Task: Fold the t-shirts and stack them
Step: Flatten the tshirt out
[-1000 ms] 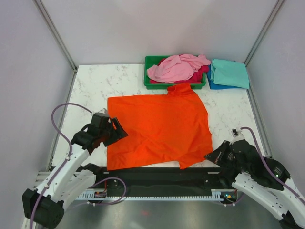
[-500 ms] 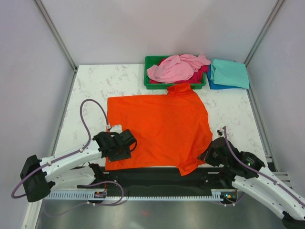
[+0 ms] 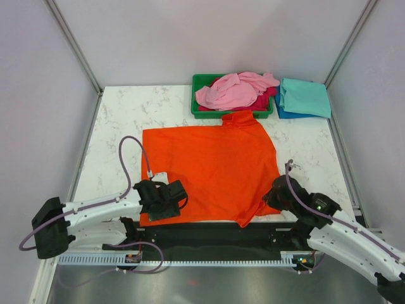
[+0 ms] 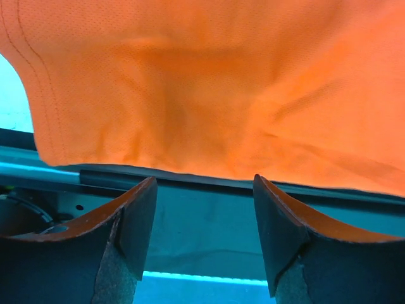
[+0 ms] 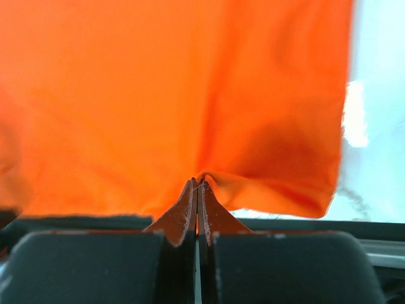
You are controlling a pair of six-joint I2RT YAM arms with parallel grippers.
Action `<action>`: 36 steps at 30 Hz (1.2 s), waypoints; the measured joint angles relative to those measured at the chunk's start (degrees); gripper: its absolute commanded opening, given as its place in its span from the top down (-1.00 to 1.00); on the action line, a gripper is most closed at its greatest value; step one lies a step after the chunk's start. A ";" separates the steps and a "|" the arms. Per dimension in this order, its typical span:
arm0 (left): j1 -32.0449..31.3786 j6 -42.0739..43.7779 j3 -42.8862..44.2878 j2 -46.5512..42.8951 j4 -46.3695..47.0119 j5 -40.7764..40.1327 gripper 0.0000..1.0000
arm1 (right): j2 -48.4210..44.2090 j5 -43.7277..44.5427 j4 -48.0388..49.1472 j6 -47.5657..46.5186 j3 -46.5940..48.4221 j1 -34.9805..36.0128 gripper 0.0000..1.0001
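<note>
A bright orange t-shirt (image 3: 212, 168) lies spread flat on the marble table, its collar toward the green tray. My left gripper (image 3: 166, 201) is open at the shirt's near-left corner. In the left wrist view the orange hem (image 4: 209, 114) lies just beyond the gripper (image 4: 204, 183), with nothing between the jaws. My right gripper (image 3: 273, 197) is shut on a pinch of the orange shirt's near-right edge (image 5: 253, 190), and the cloth bunches at the gripper's tips (image 5: 198, 183). A light pink shirt (image 3: 231, 92) lies crumpled over a magenta one (image 3: 266, 99). A folded teal shirt (image 3: 305, 96) lies on a blue one (image 3: 281, 113).
The green tray (image 3: 197, 101) stands at the back centre and holds the pink and magenta shirts. The teal and blue stack is at the back right corner. A black rail (image 3: 209, 231) runs along the table's near edge. Grey walls close in both sides.
My left gripper has swung down and right to the orange shirt's near-left corner. My right gripper has moved left onto the near-right edge, still shut, bunching the cloth.
</note>
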 measured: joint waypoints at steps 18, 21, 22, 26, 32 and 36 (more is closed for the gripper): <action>-0.04 -2.32 -4.11 -13.29 1.09 0.13 -0.36 | 23.67 -1.05 14.36 -21.16 11.34 -42.29 1.00; -0.04 -2.29 -5.97 -12.28 4.61 1.44 -0.35 | 22.27 -3.89 15.45 -22.45 9.73 -42.27 1.00; -0.04 -2.32 -6.64 -11.32 5.97 1.88 -0.35 | 21.94 -4.52 15.52 -22.80 9.16 -42.29 1.00; -0.07 -2.29 -7.80 -6.73 9.57 3.26 -0.25 | 21.70 -6.32 15.43 -23.87 7.87 -42.29 1.00; -0.09 -2.29 -9.57 -6.93 13.75 3.67 -0.05 | 21.68 -7.52 15.74 -24.72 7.82 -42.29 1.00; -0.09 -2.29 -11.30 -6.97 15.78 4.57 0.03 | 22.08 -7.93 16.00 -25.07 7.82 -42.29 1.00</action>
